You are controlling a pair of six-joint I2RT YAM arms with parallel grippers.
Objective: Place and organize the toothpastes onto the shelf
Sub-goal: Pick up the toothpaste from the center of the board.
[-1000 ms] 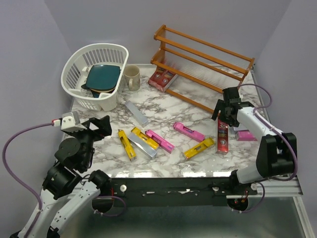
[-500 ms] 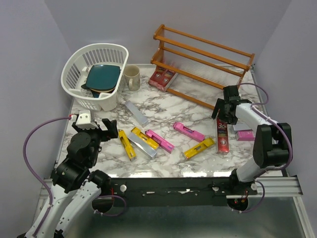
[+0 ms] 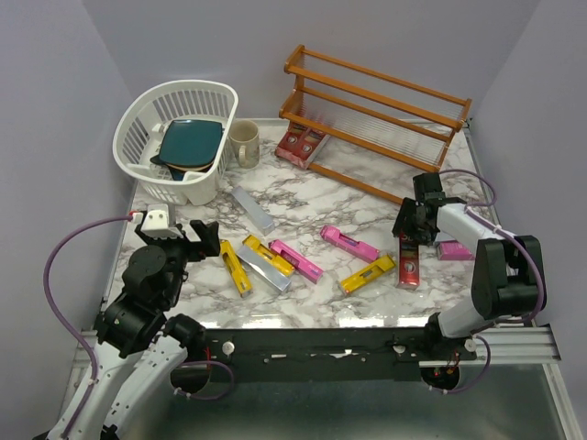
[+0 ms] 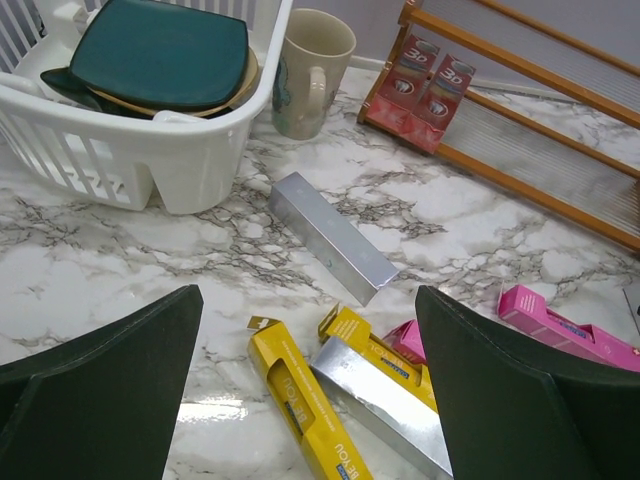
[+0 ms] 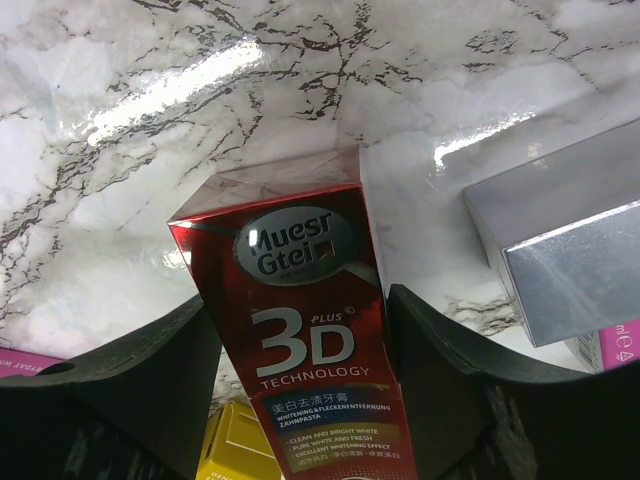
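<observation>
The wooden shelf [image 3: 376, 110] stands at the back right, with two red toothpaste cartons [image 3: 301, 145] on the left end of its bottom tier. Loose cartons lie on the marble: silver [image 3: 253, 209], yellow [image 3: 235, 267], a yellow and silver pair [image 3: 266, 261], pink [image 3: 295, 260], pink [image 3: 349, 243], yellow [image 3: 368, 273]. My right gripper [image 3: 411, 234] is down on a red carton [image 5: 300, 330] that lies on the table, with a finger pressed against each long side. My left gripper [image 3: 204, 240] is open and empty above the yellow carton [image 4: 300, 400].
A white basket [image 3: 197, 87] holding a teal plate [image 3: 191, 142] stands at the back left, with a beige mug [image 3: 244, 143] beside it. A pink carton [image 3: 454, 250] and a silver one [image 5: 560, 250] lie just right of my right gripper.
My right gripper has come down and nearer, onto the red carton, which has shifted slightly. My left arm swung in toward the yellow cartons a second ago and has held still since.
</observation>
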